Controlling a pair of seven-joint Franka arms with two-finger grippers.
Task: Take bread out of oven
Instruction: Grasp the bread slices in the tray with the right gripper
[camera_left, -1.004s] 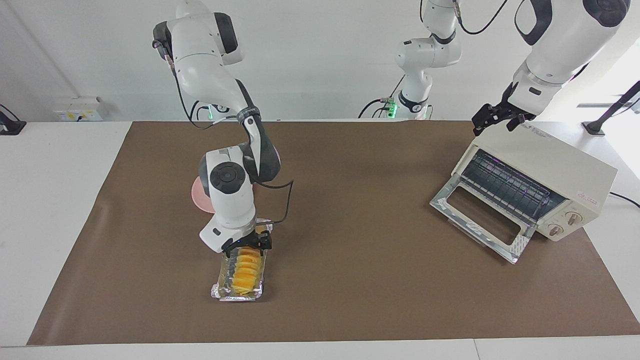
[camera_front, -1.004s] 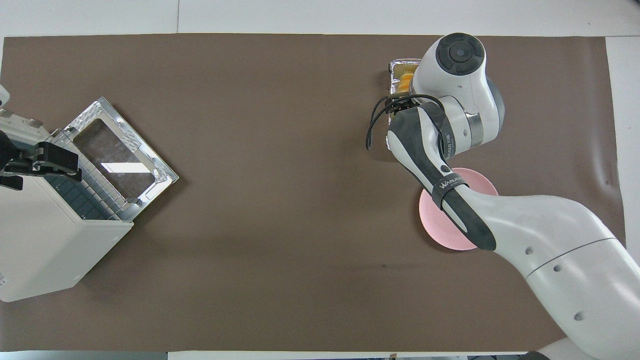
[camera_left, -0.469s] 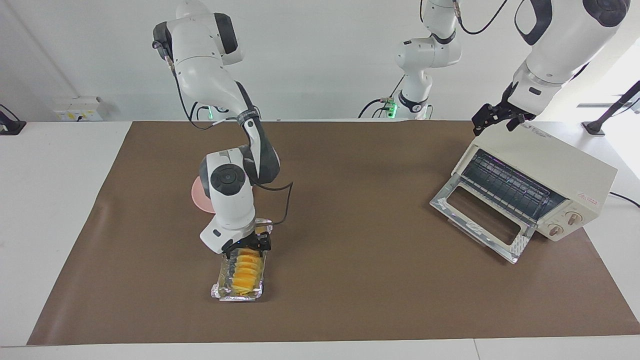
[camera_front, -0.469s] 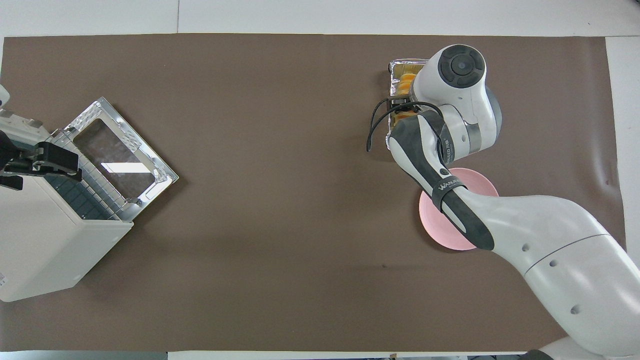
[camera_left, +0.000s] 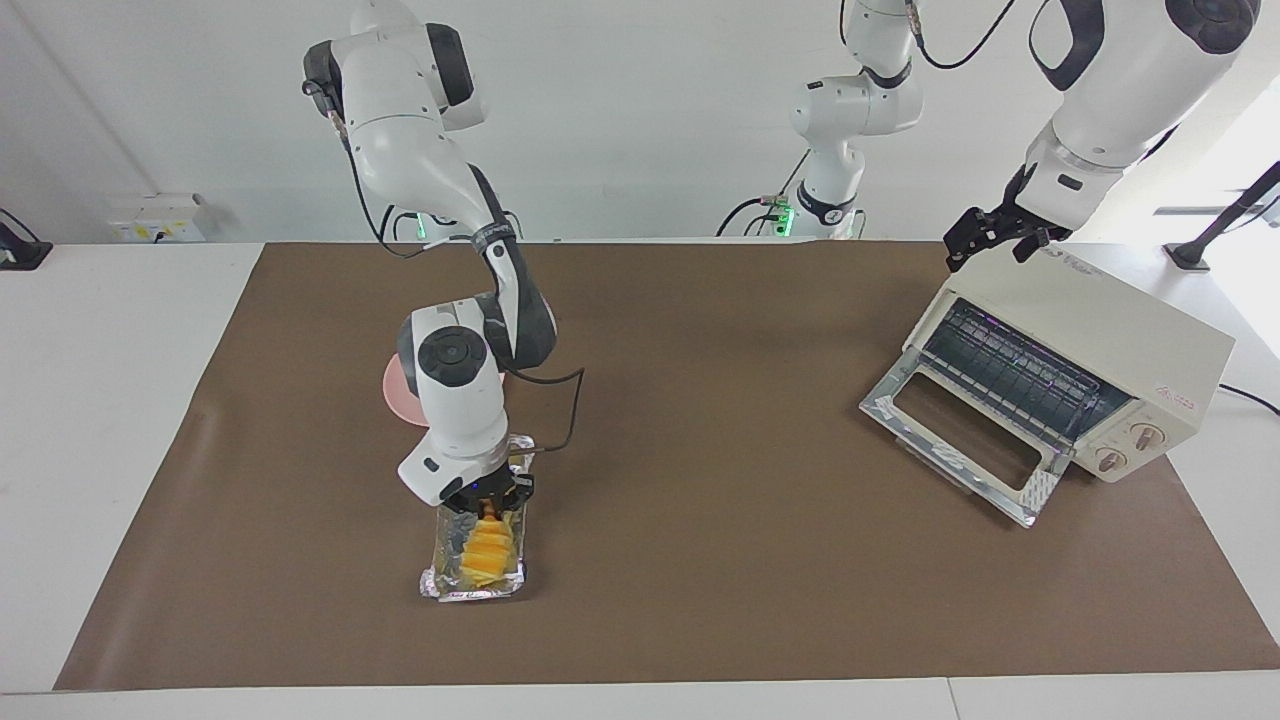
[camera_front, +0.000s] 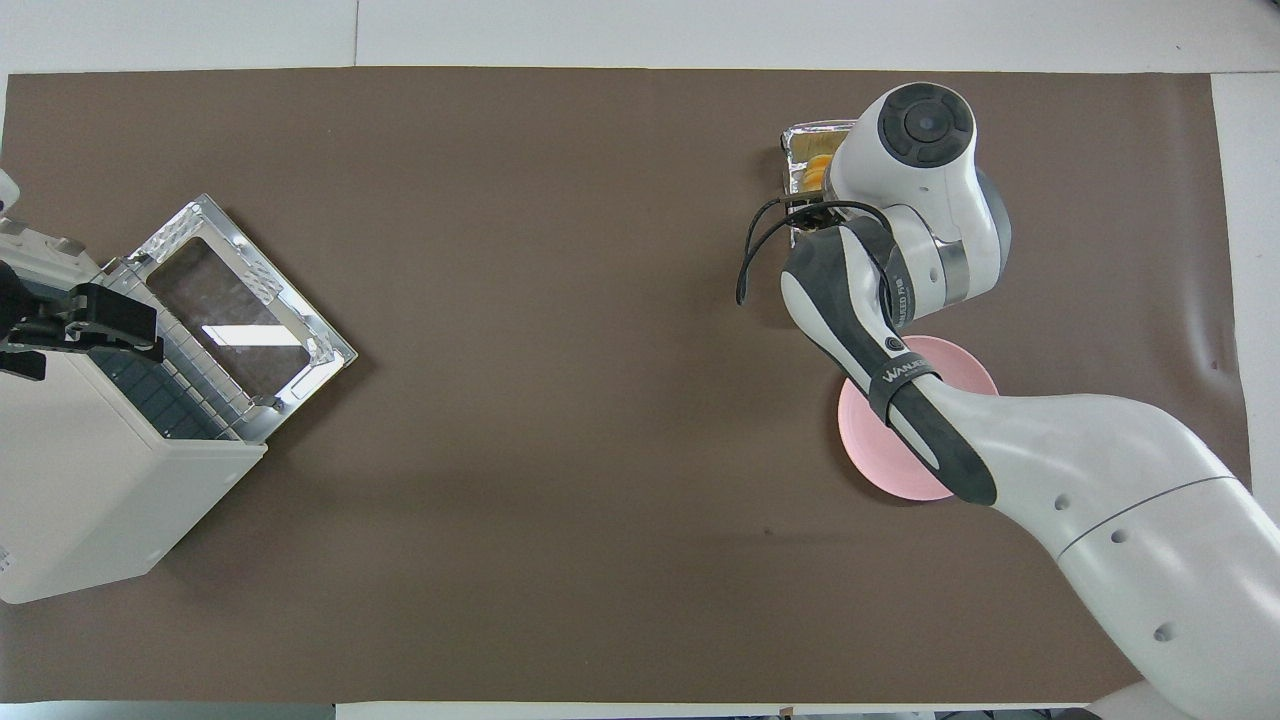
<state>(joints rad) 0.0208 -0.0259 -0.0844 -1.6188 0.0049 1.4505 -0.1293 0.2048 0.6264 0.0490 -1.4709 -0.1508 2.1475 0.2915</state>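
1. While the oven (camera_left: 1075, 375) sits at the left arm's end of the table (camera_left: 80, 400) with its glass door dropped open onto the brown mat (camera_left: 720, 450), a wide stretch of bare mat lies between it and the bread (camera_left: 488, 550).
2. The bread, golden and ridged like a row of slices, lies in a crinkled foil tray (camera_left: 470, 590) toward the right arm's end, out of the oven and farther from the robots than the round pink plate (camera_left: 395, 395).
3. The right end effector (camera_left: 487, 497) is down at the bread's nearer end, fingers closing on it.
4. The left end effector (camera_left: 995, 240) hangs over the oven's top front edge, fingers apart, waiting.
5. The mat is smooth and matte on a white table; a pale wall stands at the robots' end.
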